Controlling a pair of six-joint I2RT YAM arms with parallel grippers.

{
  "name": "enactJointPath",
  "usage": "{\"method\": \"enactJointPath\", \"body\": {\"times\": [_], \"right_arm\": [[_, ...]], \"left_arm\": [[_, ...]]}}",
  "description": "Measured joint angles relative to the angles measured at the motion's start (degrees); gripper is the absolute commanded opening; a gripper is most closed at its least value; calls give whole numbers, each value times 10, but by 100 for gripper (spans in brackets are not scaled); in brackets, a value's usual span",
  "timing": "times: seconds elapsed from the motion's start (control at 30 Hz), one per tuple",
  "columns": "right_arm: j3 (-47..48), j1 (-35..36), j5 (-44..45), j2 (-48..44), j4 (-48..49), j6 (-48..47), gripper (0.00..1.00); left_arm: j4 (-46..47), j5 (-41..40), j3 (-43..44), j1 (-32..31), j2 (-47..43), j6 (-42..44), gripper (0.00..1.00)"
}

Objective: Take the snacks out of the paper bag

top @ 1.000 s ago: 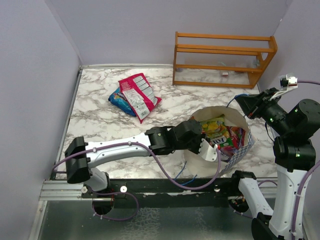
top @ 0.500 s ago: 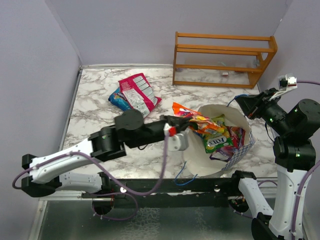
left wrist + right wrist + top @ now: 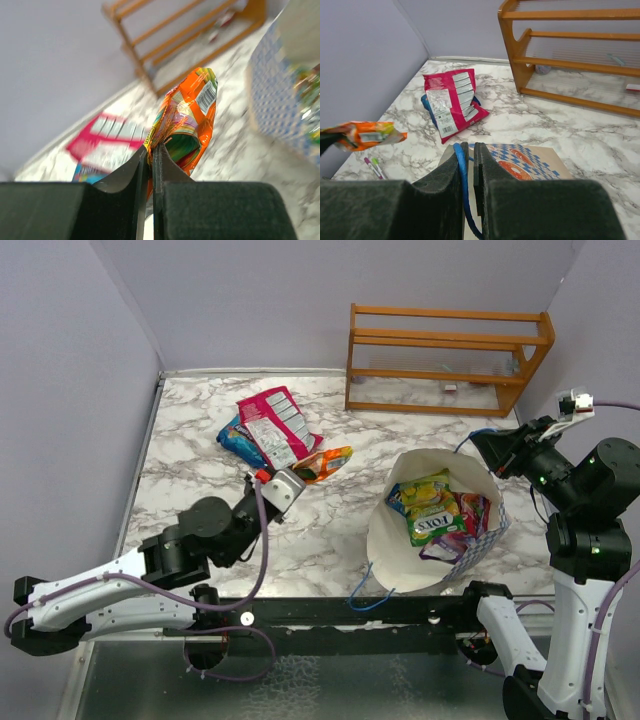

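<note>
The paper bag [image 3: 395, 540] stands open at the right, chequered outside [image 3: 520, 157], cream inside. Several snacks [image 3: 435, 515] lie in it, yellow, green and purple. My left gripper [image 3: 292, 478] is shut on an orange packet [image 3: 325, 462] and holds it above the marble, left of the bag; the pinched edge shows between its jaws [image 3: 151, 150], and the packet [image 3: 187, 115] hangs beyond. A red-pink packet [image 3: 277, 427] lies on a blue chip bag [image 3: 238, 443] just behind it. My right gripper [image 3: 484, 446] is shut on the bag's blue cord handle [image 3: 462, 172] at the far rim.
An orange wooden rack [image 3: 445, 358] stands at the back right against the wall. Two thin pens [image 3: 374, 167] lie on the marble at the left. A second blue cord [image 3: 368, 598] trails off the bag toward the table's near edge.
My left arm has drawn back out of the bag and swung left, carrying the orange packet toward the red-pink packet. The right arm and the bag have stayed put.
</note>
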Motion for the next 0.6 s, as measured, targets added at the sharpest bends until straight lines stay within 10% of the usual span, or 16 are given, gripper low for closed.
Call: {"method": "enactJointPath", "body": {"times": [0.33,0.6], "right_arm": [[0,0,0,0,0,-1,11],[0,2,0,1,0,-1,11]], "left_arm": [[-62,-238,-161,20,-38,-84,0],[-13,-236,-207,219,7,-88,0]]}}
